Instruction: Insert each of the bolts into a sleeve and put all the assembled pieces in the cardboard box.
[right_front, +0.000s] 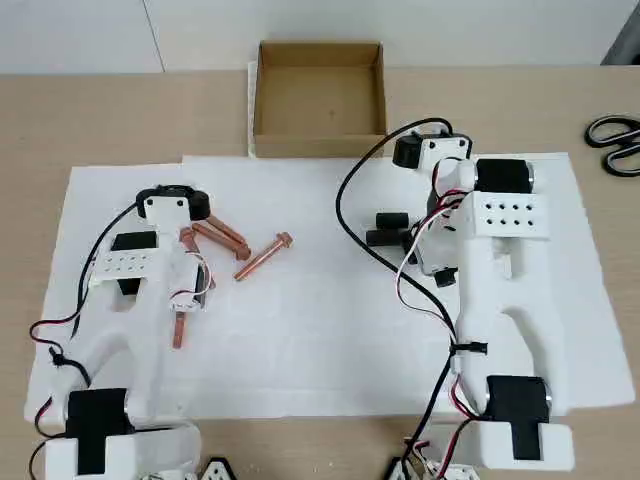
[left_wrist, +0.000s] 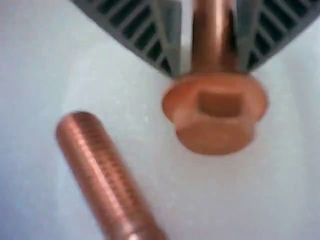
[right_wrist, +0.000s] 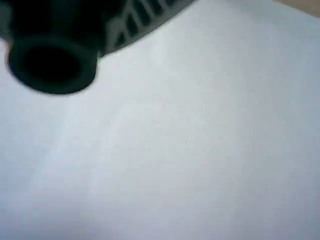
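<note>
— Holding anything on the left?

— Yes. The left gripper is clamping a copper bolt by its shank, and the head is sticking out past the fingers. A second bolt is lying on the white paper just beside it.

— Where are the other bolts lying?

— More loose bolts are resting on the paper near the left arm.

— What is the right side doing?

— The right gripper seems to be closed on a black sleeve. That view is murky, but the sleeve's open end is facing the camera. Several spare sleeves are sitting on the paper close beside the right arm.

— And the box?

— The cardboard box is standing at the far edge of the paper, between the two arms and well apart from both. Scissors are lying on the table off to the right.
</note>
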